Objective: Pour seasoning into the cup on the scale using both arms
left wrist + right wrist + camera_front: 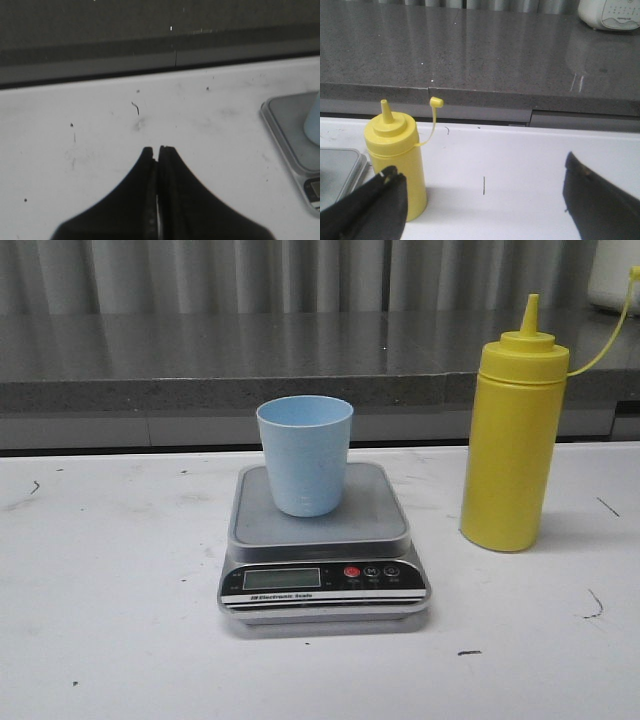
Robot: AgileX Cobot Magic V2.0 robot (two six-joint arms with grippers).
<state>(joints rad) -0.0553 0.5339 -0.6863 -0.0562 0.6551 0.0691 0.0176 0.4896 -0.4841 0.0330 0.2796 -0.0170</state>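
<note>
The light blue cup (305,454) stands upright on the silver-grey scale (322,530) in the middle of the table. To its right the tall yellow seasoning bottle (513,440) stands upright, its cap off and hanging on a thin cord. In the right wrist view the seasoning bottle (396,157) is just past one finger of my right gripper (480,172), which is open wide with only bare table between its fingers. My left gripper (157,150) is shut on nothing, over bare table left of the scale (292,132). A sliver of the cup (313,122) shows there.
A dark grey stone counter (250,350) runs along the back of the white table (110,620). A white appliance (610,14) sits on the counter at the far right. Small dark marks dot the tabletop.
</note>
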